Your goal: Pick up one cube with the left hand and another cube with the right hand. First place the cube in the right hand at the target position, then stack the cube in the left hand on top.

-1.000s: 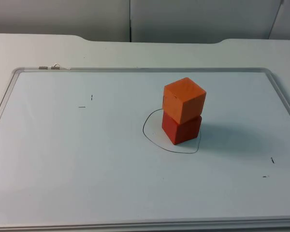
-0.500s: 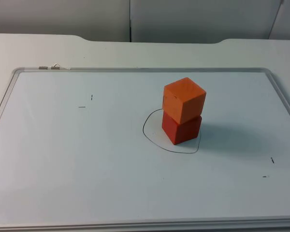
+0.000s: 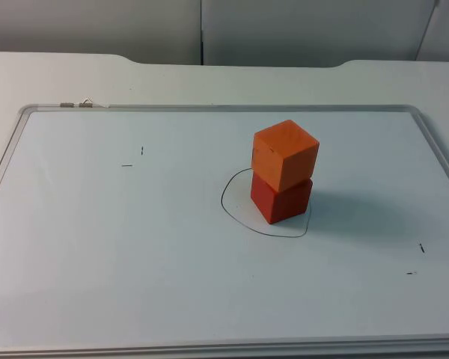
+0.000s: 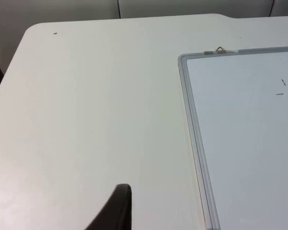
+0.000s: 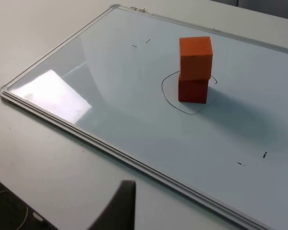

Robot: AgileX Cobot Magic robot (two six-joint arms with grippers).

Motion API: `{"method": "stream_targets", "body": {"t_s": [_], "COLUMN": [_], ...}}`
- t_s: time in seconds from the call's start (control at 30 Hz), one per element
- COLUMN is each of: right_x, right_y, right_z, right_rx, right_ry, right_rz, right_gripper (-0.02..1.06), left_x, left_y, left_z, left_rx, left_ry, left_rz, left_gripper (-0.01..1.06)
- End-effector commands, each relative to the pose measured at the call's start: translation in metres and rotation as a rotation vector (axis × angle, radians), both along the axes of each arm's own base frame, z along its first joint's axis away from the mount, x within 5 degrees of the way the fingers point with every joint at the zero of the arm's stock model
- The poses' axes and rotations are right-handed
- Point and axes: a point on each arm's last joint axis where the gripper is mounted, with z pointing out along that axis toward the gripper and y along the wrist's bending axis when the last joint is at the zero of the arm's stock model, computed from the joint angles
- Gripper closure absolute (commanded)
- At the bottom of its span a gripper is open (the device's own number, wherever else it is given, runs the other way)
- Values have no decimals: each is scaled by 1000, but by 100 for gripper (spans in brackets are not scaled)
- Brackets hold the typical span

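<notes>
A lighter orange cube (image 3: 285, 154) stands on a darker red-orange cube (image 3: 281, 197), turned slightly against it. The lower cube sits inside a hand-drawn black outline (image 3: 236, 213) on the whiteboard. The right wrist view shows the same stack from a distance: orange cube (image 5: 196, 57), darker cube (image 5: 193, 89), outline (image 5: 170, 98). My right gripper (image 5: 122, 206) hangs over bare table beyond the board's frame, well away from the stack. My left gripper (image 4: 117, 211) waits over the white table beside the whiteboard's left frame (image 4: 194, 139). Nothing touches the cubes.
The whiteboard's metal frame (image 3: 209, 108) bounds the work area, with a small clip (image 3: 82, 103) at its far left corner. Short pen marks (image 3: 133, 157) lie left of the stack and others (image 3: 419, 250) to its right. The grey partition wall (image 3: 202, 30) stands behind the table.
</notes>
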Motion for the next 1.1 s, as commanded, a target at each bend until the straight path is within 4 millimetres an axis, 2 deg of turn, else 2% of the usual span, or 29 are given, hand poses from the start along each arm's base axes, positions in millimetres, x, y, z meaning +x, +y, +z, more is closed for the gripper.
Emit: {"method": "stream_targets", "body": {"t_s": [0.0,0.23,0.33,1.07], "right_x": [0,0,0,1], "right_y": [1,1,1,0], "right_z": [0,0,0,0], "right_rx": [16,15,15,31], "right_ry": [-6,-7,-7,6], "right_rz": [5,6,8,-18], "right_gripper": [8,7,0,0], "left_x": [1,1,1,1], "left_y": [0,0,0,0], "left_z": [-2,-2,-2,-2], "left_rx": [-4,-4,-4,-4], "left_ry": [-4,-4,-4,-4], "left_rz": [7,7,7,7], "left_gripper": [0,0,0,0]}}
